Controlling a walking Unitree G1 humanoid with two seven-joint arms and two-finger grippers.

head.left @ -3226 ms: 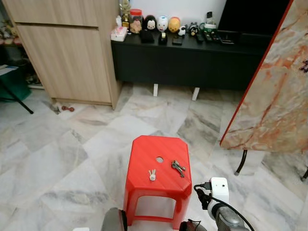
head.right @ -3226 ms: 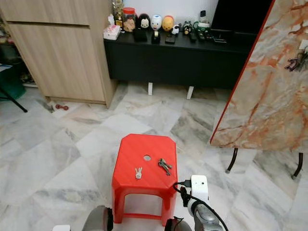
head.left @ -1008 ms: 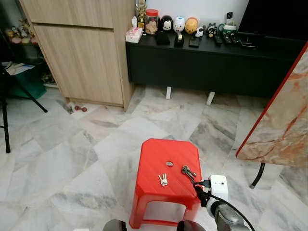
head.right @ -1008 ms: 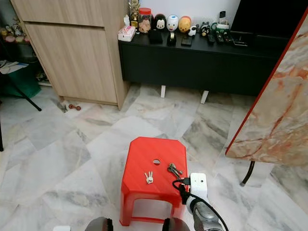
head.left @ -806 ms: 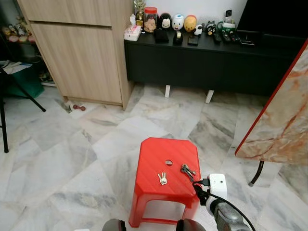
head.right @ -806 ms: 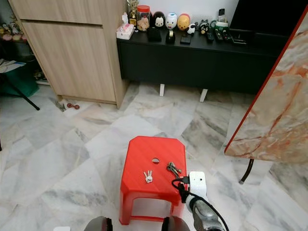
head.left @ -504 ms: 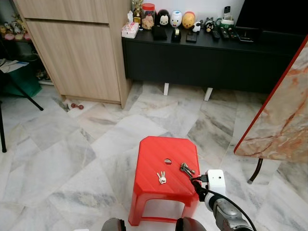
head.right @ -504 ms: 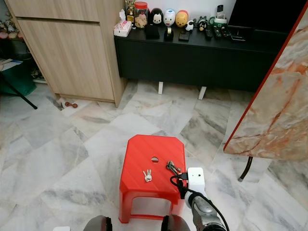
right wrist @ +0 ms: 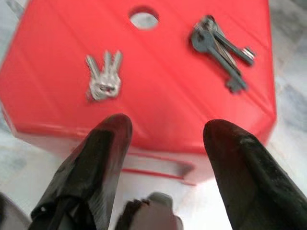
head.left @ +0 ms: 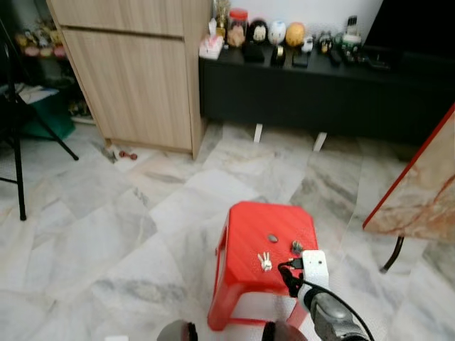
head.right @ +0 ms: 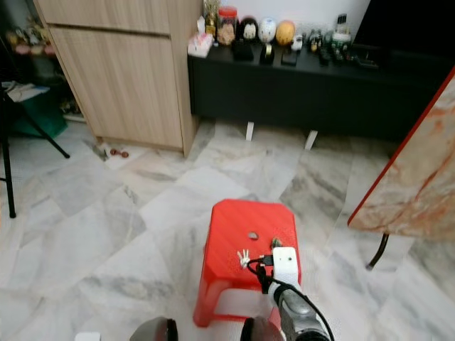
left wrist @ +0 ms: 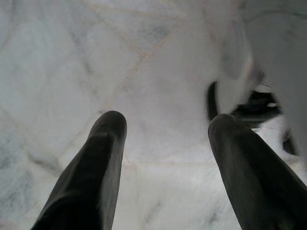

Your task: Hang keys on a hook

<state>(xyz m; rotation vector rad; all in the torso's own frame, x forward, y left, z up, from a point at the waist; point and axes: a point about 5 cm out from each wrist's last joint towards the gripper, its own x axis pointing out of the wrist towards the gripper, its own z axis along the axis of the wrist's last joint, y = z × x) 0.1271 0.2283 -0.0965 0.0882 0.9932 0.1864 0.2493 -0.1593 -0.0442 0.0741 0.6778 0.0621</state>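
A red plastic stool (head.left: 249,227) stands on the marble floor just ahead of me. On its top lie a small silver key bunch (right wrist: 103,77) and a darker key bunch (right wrist: 218,40), on either side of a round hole (right wrist: 144,17). My right gripper (right wrist: 165,132) hovers open over the stool's near edge, short of both bunches, with nothing between its fingers. In the head view its white wrist box (head.left: 313,267) overlaps the stool's front right corner beside the dark keys (head.left: 296,247). My left gripper (left wrist: 168,125) hangs open above bare floor.
A marble-patterned panel with a red edge (head.left: 419,199) stands on thin black legs to the right. A wooden cabinet (head.left: 135,78) and a black console (head.left: 320,92) with figurines line the far wall. A black tripod leg (head.left: 14,163) stands at the left.
The camera has shifted, so the whole scene sits differently. My right wrist has come forward and now overlaps the stool's front right corner, close to the dark keys.
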